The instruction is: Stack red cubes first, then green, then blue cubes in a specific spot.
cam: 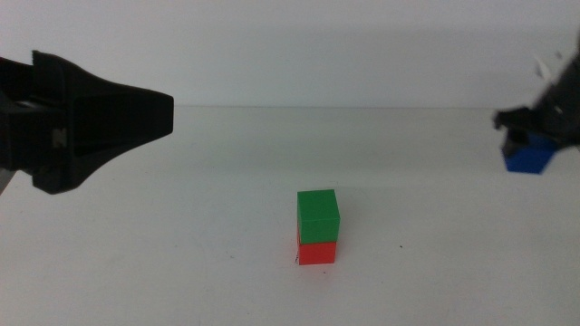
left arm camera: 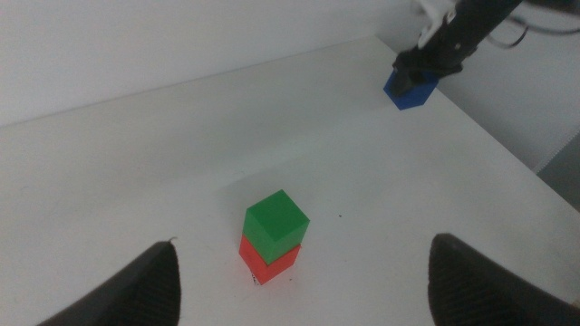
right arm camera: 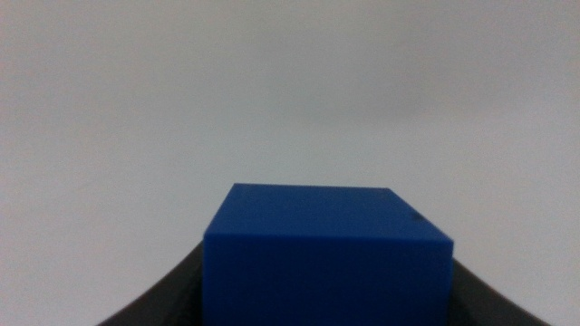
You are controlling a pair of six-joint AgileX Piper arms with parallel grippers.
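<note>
A green cube [cam: 318,215] sits on top of a red cube [cam: 317,253] near the middle of the table; the stack also shows in the left wrist view, green cube [left arm camera: 276,220] on red cube [left arm camera: 266,262]. A tiny black tick [cam: 297,263] shows at the red cube's base. My right gripper [cam: 527,136] at the far right is shut on the blue cube [cam: 529,156] and holds it above the table; the blue cube [right arm camera: 326,258] fills the right wrist view. My left gripper [cam: 168,113] is open and empty, high at the left, away from the stack.
The white table's far edge [cam: 362,107] meets a pale wall. The table's right edge [left arm camera: 507,154] shows in the left wrist view, with the right arm [left arm camera: 453,36] over it.
</note>
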